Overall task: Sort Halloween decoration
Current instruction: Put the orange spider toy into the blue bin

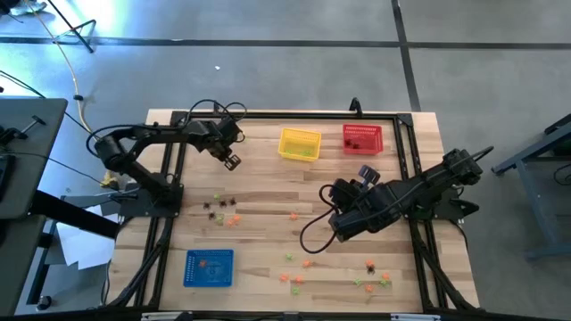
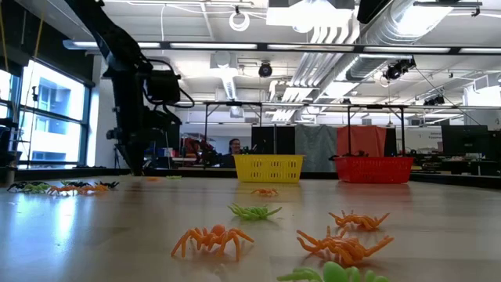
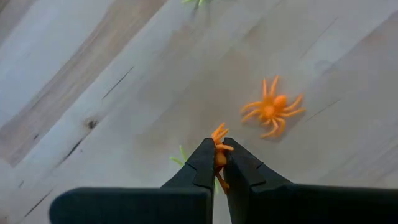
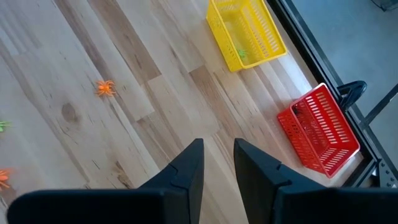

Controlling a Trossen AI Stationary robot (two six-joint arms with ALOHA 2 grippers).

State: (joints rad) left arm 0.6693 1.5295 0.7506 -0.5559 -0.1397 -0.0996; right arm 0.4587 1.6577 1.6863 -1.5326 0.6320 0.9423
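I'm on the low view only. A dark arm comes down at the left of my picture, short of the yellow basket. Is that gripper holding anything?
Observer: Yes. The left wrist view shows the left gripper shut on an orange spider, its legs sticking out past the fingertips.
Operator: Where's the other arm? I can't find it.
Observer: From above, the right gripper hangs over the middle of the table, open, with nothing between its fingers.
Operator: I see yellow and red baskets. Is there a third?
Observer: Yes, a blue basket sits near the table's front edge on the left arm's side.
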